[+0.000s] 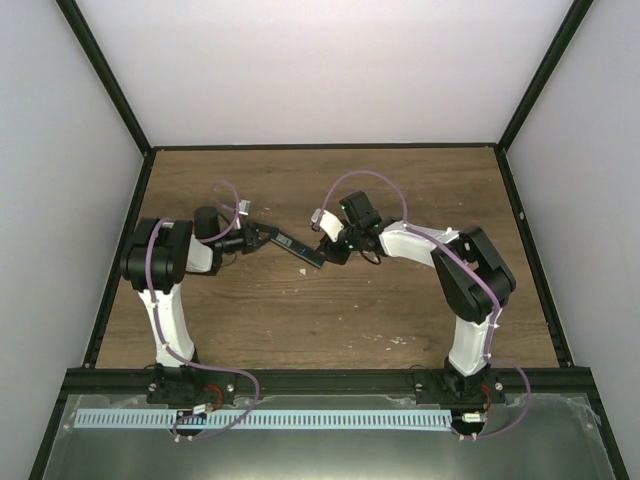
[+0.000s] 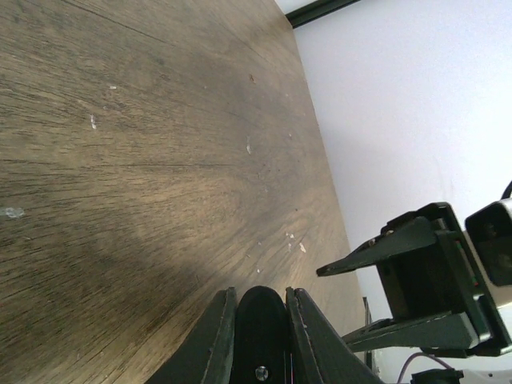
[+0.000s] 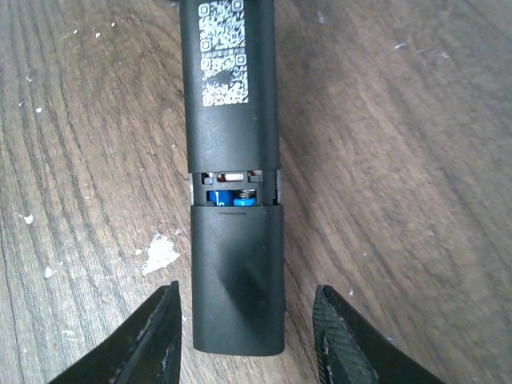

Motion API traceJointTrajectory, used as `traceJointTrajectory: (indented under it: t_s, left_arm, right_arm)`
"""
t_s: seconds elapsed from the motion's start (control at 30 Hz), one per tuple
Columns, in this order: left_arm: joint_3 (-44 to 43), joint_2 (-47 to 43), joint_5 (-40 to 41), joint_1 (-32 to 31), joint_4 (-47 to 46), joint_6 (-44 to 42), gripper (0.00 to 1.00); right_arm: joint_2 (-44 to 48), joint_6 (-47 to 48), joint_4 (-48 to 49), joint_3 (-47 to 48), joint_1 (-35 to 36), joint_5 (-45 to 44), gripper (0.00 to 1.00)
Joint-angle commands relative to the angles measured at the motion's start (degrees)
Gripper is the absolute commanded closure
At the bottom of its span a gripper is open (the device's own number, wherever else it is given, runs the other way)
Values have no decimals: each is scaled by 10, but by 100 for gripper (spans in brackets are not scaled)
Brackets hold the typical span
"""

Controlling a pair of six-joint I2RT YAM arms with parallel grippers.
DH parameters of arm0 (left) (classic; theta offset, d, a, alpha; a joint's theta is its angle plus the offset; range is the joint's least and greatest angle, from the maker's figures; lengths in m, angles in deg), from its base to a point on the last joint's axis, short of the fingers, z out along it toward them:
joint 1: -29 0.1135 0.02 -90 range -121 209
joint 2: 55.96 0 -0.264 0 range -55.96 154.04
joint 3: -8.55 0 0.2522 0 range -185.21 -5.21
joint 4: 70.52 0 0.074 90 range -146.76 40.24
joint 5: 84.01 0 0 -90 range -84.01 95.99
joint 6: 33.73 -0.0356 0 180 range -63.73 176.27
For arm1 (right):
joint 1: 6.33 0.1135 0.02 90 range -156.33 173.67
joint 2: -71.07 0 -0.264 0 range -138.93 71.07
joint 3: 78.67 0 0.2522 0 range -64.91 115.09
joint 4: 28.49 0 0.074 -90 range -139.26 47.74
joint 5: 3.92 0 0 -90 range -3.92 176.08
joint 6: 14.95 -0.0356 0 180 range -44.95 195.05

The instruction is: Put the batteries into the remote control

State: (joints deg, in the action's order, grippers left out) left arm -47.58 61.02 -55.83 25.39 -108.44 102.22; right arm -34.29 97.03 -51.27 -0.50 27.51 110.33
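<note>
The black remote control (image 1: 296,248) is held slantwise above the wooden table (image 1: 330,320) between the two arms. My left gripper (image 1: 265,237) is shut on its rounded far end (image 2: 260,320). In the right wrist view the remote control (image 3: 230,88) is back side up, with white printed codes. A black cover piece (image 3: 237,272) sits over its near end. A narrow gap above the cover shows the blue batteries (image 3: 232,198) inside. My right gripper (image 3: 252,344) stands open astride the cover's end, with its fingertips (image 3: 170,336) a little off either side.
Pale flecks of debris (image 3: 160,254) dot the wood beside the remote. Black frame rails (image 1: 120,260) border the table on the left, right and back, with white walls behind them. The right gripper's fingers (image 2: 376,252) show close by in the left wrist view.
</note>
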Motion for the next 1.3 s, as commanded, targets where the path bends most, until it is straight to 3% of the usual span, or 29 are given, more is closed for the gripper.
traceJointTrajectory:
  t_s: [0.0,0.63,1.27]
  left_arm:
    - [0,10,3,3,-17,-18,100]
    - [-1,22,4,3,-23,-17,100]
    - [2,20,6,3,-26,-15,100]
  right_arm:
    - [-26,-4,-9,25,0,25,64]
    - [-82,-4,-3,50,0,42,75]
    - [-123,-34,-23,84,-21,72,77]
